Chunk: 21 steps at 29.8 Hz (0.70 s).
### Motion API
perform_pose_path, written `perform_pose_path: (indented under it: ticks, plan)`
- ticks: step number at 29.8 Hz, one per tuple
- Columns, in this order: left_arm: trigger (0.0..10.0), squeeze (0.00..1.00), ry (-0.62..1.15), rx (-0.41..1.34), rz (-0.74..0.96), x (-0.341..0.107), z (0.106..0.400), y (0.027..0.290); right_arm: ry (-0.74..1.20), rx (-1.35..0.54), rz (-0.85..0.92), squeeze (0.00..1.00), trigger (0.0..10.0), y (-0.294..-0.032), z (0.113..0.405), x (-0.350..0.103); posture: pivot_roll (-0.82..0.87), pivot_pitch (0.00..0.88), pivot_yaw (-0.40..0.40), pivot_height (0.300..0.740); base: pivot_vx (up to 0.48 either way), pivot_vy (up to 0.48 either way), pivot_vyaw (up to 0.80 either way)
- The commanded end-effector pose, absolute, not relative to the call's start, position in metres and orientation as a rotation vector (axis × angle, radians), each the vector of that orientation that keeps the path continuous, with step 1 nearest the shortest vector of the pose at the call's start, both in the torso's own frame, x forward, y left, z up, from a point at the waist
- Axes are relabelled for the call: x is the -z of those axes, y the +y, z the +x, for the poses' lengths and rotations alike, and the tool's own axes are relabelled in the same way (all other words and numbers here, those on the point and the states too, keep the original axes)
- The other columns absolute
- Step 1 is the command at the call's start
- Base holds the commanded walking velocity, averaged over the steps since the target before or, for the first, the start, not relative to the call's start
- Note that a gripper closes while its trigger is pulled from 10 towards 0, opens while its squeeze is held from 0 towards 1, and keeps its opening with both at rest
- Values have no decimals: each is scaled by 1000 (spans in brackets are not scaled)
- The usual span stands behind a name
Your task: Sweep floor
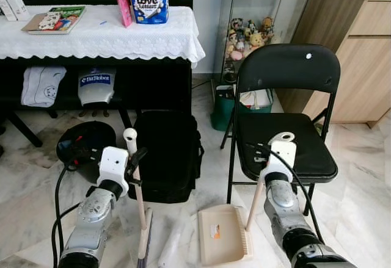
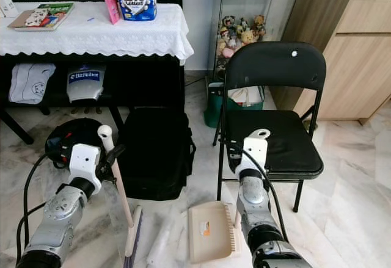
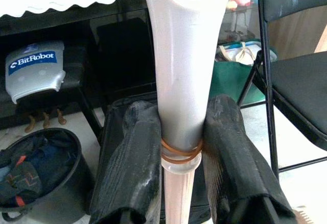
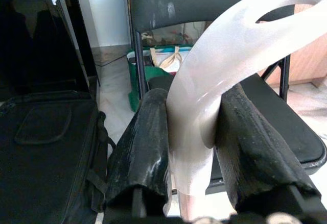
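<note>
My left gripper is shut on the pale handle of a small broom, which stands nearly upright with its bristle head on the marble floor. In the left wrist view both black fingers clamp the broom handle just above an orange rubber band. My right gripper is shut on the looped white handle of a beige dustpan, whose tray rests flat on the floor between my arms. A crumpled clear wrapper lies on the floor between broom and dustpan.
A black folding chair stands right behind the dustpan. A black bag sits on the floor ahead, a black bucket to its left. Behind them is a table with a lace cloth; a wooden cabinet at right.
</note>
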<state>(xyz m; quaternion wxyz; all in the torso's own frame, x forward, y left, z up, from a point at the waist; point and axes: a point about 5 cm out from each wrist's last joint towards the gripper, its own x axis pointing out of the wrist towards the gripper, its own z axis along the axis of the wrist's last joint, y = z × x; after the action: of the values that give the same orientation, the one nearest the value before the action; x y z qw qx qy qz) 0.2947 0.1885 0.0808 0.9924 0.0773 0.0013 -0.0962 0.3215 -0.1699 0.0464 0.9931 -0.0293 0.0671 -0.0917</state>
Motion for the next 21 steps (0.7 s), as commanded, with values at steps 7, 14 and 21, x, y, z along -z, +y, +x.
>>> perform_pose_path:
  ticks: [7, 14, 21]
  plan:
    - [10000, 0, -47, 177, 152, -88, 296, 189, 126, 188, -43, 0, 10000, -173, 318, -43, 51, 39, -2, 740, 0, 0, 0]
    - [10000, 0, -31, 174, 150, -84, 294, 189, 85, 162, 14, 0, 10000, -168, 318, -46, 50, 41, 0, 740, 0, 0, 0]
    - [10000, 0, -5, 173, 156, -79, 293, 190, 75, 130, 38, 0, 10000, -162, 316, -45, 49, 41, 2, 740, 0, 0, 0]
